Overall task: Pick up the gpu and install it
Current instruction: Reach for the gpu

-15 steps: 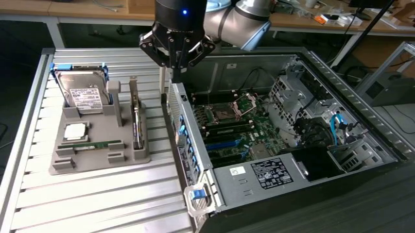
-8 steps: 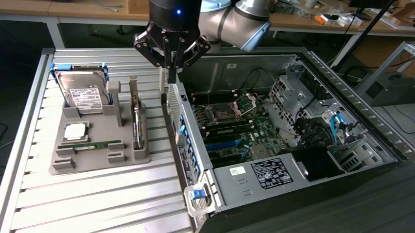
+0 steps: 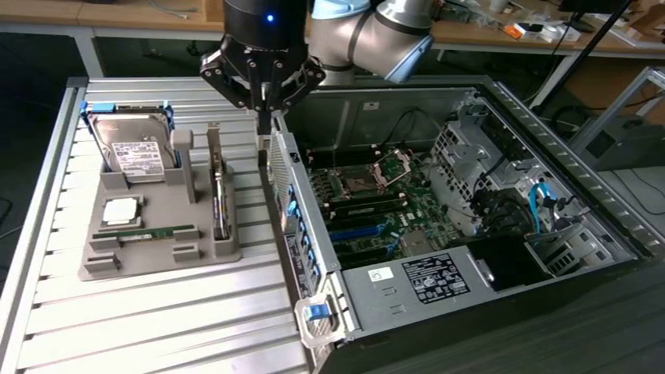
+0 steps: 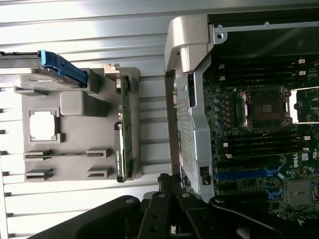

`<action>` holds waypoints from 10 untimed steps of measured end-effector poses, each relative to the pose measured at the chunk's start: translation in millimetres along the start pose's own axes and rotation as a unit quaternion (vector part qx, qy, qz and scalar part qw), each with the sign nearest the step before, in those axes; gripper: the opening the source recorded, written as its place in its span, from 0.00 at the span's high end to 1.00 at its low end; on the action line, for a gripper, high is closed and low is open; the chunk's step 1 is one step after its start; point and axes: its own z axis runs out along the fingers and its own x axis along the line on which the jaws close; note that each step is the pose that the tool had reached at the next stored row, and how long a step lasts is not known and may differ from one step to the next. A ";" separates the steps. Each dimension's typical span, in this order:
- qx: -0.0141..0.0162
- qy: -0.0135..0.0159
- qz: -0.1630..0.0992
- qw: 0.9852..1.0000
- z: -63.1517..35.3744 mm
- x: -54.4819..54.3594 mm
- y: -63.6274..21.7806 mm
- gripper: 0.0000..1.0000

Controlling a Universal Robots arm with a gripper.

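The gpu [image 3: 218, 189] is a thin black card with a silvery edge. It stands on its long edge in a slot at the side of the grey holder tray [image 3: 156, 259] nearest the computer case; the wrist view has it as a narrow dark strip [image 4: 123, 134]. My gripper [image 3: 265, 121] hangs above the case's near wall, between the tray and the open case, to the exterior view's right of the gpu and above it. Its fingers are drawn together with nothing between them. The gripper's fingertips [image 4: 168, 181] show dark in the wrist view.
The tray also holds a silver hard drive [image 3: 135, 148], a square chip [image 3: 121, 209] and a slim green memory stick [image 3: 146, 231]. The open computer case [image 3: 416, 290] lies at the exterior view's right, motherboard [image 3: 364, 195] exposed. Both rest on a slatted metal table [image 3: 156, 319].
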 end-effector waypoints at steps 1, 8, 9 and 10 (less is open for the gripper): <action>0.000 0.000 0.000 1.000 0.0 2.9 -0.2 0.89; 0.000 0.000 0.000 1.000 -0.4 14.7 -1.1 0.89; 0.000 0.000 0.000 1.000 -0.4 16.3 -1.2 0.89; 0.000 0.000 0.000 1.000 -0.5 18.3 -1.4 0.89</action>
